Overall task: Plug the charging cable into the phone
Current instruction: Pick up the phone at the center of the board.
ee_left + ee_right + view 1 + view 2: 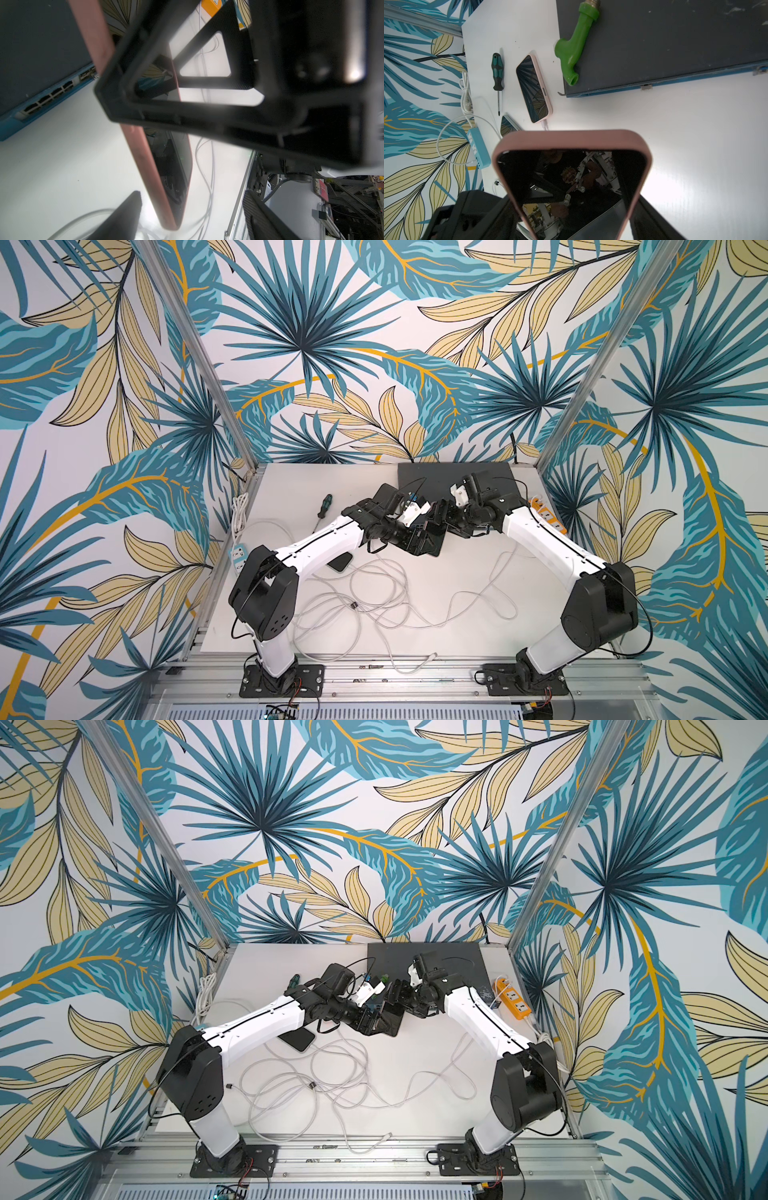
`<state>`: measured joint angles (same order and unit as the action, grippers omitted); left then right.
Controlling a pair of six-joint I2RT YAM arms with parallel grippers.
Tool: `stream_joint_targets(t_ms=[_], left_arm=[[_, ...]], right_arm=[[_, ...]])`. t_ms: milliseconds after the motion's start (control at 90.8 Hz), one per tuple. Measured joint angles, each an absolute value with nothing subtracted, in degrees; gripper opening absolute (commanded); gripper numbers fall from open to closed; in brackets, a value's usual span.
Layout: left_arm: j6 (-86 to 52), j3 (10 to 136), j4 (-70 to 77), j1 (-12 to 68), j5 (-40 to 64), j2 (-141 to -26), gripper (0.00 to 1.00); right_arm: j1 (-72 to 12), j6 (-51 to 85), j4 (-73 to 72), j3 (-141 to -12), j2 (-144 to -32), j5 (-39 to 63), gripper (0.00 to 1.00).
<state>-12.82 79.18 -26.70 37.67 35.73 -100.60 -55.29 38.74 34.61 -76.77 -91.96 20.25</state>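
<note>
My right gripper (571, 209) is shut on a phone (571, 143) in a pink case and holds it above the table, with the dark screen facing its camera. In the left wrist view the same phone (145, 162) shows edge-on between the fingers of my left gripper (191, 199). That gripper is open, with a gap on each side of the phone. In both top views the two grippers meet over the table's middle (432, 531) (386, 1011). The pale charging cable (374, 593) lies in loose loops on the table in front of them, and neither gripper holds it.
A second pink-cased phone (534, 89) lies on the table with a cable in it. Beside it are another phone (508, 125) and a screwdriver (497, 70). A green pipe fitting (575, 45) rests on a dark board (664, 41). Power strips: blue (478, 145) and orange (513, 998).
</note>
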Motion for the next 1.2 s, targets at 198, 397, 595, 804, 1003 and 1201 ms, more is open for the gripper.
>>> stream_joint_targets(t_ms=[198,397,595,804,1003,1201], left_arm=[[-12.8,80.5,-24.7,37.7,35.2,-102.9,0.61],[-13.3,81.1,-24.1,37.5,34.7,-104.1,0.50],[-13.6,81.8,-23.2,37.4,33.4,-104.1,0.42],[-14.0,82.0,-23.2,37.1,33.3,-104.7,0.20],[-15.4,82.0,-23.4,35.9,34.7,-105.3,0.00],[-15.8,82.0,-23.3,35.9,34.5,-105.3,0.00]], right_arm=[[-55.3,38.7,34.2,-76.8,-92.0,22.4,0.70],[-55.6,38.6,33.8,-76.8,-92.0,23.4,0.70],[-56.3,38.3,33.2,-76.7,-92.0,24.0,0.70],[-56.6,38.3,32.9,-76.5,-92.0,24.1,0.70],[-56.6,36.6,31.0,-75.8,-92.0,25.2,0.70],[-56.6,36.5,30.0,-75.3,-91.8,24.8,0.88]])
